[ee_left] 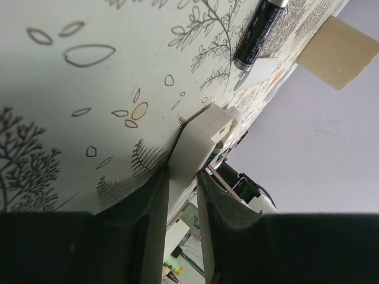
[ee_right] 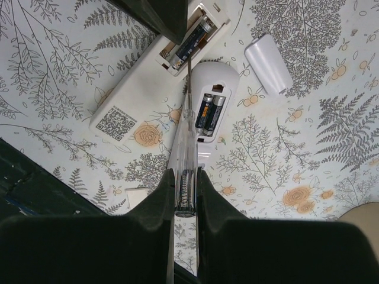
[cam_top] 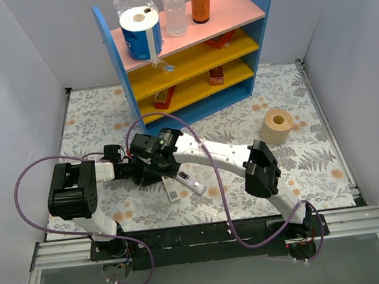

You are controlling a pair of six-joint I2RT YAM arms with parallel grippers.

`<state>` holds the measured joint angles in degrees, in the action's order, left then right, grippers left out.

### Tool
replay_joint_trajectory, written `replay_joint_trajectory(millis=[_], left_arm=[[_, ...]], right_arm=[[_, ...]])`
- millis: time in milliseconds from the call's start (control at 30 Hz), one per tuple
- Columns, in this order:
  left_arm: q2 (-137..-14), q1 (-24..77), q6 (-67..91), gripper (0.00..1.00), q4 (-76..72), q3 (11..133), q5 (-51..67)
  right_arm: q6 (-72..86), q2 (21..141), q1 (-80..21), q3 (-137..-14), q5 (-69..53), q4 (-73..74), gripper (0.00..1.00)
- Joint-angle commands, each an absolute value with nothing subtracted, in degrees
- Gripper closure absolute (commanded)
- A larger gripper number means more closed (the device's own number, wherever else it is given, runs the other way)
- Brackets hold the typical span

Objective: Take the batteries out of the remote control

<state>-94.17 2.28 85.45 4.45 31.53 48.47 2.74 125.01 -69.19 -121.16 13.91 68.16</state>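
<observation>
Right gripper (ee_right: 185,177): fingers pressed together on a clear pen-like stick (ee_right: 186,139), pinched near its rear end where a coiled spring shows inside the barrel. The stick runs straight ahead from the fingertips. Its thin metal tip reaches the open battery bay of the long white remote (ee_right: 139,94).

The batteries (ee_right: 193,36) are seated in that bay at the far end of the stick, directly ahead of the right gripper. They are dark with a blue and yellow label. How many sit there cannot be told, as the bay is partly shadowed.

Left gripper (ee_left: 182,177): fingers closed on the edge of the long white remote, the slab clamped between both pads. In the right wrist view its dark finger overhangs the bay end of the remote, beyond the stick's tip.

The QR label of the long remote lies ahead and to the left of the right fingertips.

A rounded remote (ee_right: 218,80) lies just to the right of the stick, touching the long remote's side. Its bay is open, with a second pair of batteries (ee_right: 208,112) side by side inside.

A loose cover (ee_right: 269,64) lies farther right, apart from both remotes, on the floral tablecloth (ee_right: 308,142).

In the top view both grippers (cam_top: 130,170) (cam_top: 152,163) meet left of the table's centre.
</observation>
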Motion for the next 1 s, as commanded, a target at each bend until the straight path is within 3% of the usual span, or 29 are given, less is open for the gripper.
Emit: replay_joint_trajectory(millis=[0,300,633,733,867,967], left_arm=[[-93.96,3.87,84.73,0.81,6.41,32.78,43.60],[-92.11,3.87,84.29,0.83,8.17,33.40,41.92],[-91.06,3.87,83.50,0.82,9.84,34.45,41.04],[-90.35,3.87,83.15,0.77,10.02,34.54,41.22],[-89.03,3.87,83.06,0.61,10.20,34.63,41.22],[-88.16,3.87,82.97,0.57,10.28,34.89,41.13]], right_arm=[[1.32,123.76,-68.74,-116.90,5.98,61.18,0.99],[1.14,112.60,-63.46,-96.45,-3.59,48.79,0.99],[3.08,105.74,-60.30,-85.88,-8.78,38.94,0.99],[3.60,104.33,-59.51,-83.85,-11.07,35.95,0.99],[4.22,103.18,-59.06,-81.66,-11.34,33.75,0.99],[4.57,102.31,-58.62,-80.69,-11.43,32.61,0.99]])
